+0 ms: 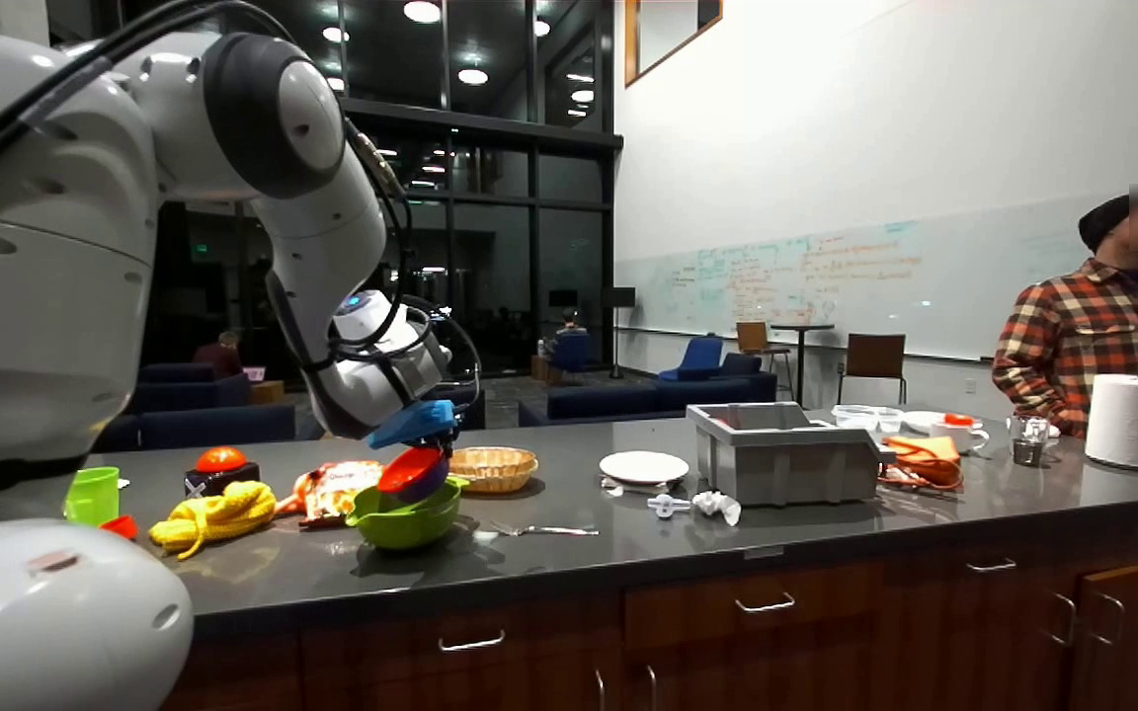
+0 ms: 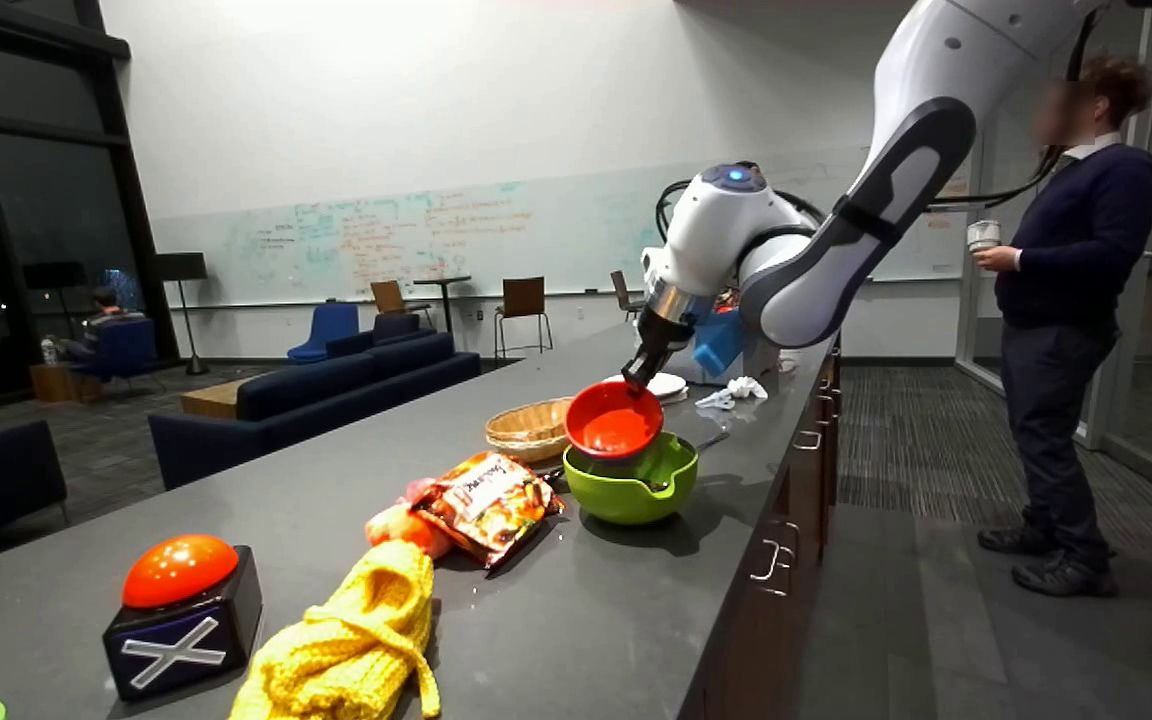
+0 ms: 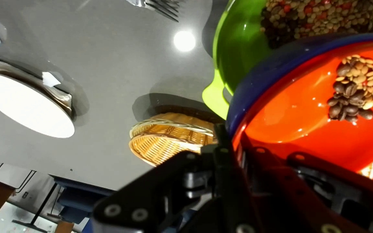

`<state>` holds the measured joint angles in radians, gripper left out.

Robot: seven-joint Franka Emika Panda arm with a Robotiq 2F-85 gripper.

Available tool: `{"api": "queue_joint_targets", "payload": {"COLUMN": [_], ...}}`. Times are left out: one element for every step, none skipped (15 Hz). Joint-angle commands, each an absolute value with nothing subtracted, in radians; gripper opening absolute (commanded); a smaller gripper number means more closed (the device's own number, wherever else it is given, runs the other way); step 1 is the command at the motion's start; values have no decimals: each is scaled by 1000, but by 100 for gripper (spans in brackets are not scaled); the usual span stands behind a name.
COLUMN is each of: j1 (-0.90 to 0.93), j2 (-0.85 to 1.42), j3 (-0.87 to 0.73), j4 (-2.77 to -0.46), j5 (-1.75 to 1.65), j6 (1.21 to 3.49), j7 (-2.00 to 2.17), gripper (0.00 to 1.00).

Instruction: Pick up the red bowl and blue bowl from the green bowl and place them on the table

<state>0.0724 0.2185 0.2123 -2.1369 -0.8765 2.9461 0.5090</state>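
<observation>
1. Your end effector (image 3: 234, 139) is drawn nearly together over a rim; it appears to pinch the red bowl (image 2: 612, 425) and the blue bowl (image 3: 264, 77) nested around its outside, so treat them as one load.
2. In an exterior view the pair hangs just short of twelve o'clock from the green bowl (image 2: 628, 502), overlapping its rim; whether they touch there is hidden.
3. The red bowl is tipped, its mouth facing roughly seven o'clock in that view. Coffee beans (image 3: 350, 108) and pale seeds (image 3: 367, 79) lie inside it, at two o'clock in the wrist view. More tilt could spill them, so ease the pair toward level.
4. You grip one edge only, at eight o'clock of the red bowl in the wrist view. The weight will likely try to swing about your fingertips; hold the squeeze firm and move slowly.
5. Lift straight up until the blue underside clears the green bowl's lip.
6. Then carry toward seven o'clock in the exterior view, aiming for the table (image 2: 576, 610) between the green bowl and the yellow knitted bundle (image 2: 346, 650). Avoid the snack bag (image 2: 494, 510) at nine o'clock.
7. Seat the base flat before you part the fingers, gently.
</observation>
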Motion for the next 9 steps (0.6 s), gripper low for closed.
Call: {"api": "queue_joint_targets", "payload": {"j1": [42,33,26,14,3,-14,55,55,58], "j2": [175,176,176,179,182,187,182,185,186], "j3": [243,248,253,261,269,284,211,205,198], "j4": [-2149,-2145,-2142,-2138,-2135,-2132,-2132,-2124,-2116], "j5": [-779,-741,-702,-652,-602,-533,-429,-361,-296], "j6": [2901,2893,2883,2879,2874,2873,2874,2865,2856], "j7": [416,394,374,347,321,287,228,194,156], "gripper": [2,2,2,2,2,2,2,2,2]}}
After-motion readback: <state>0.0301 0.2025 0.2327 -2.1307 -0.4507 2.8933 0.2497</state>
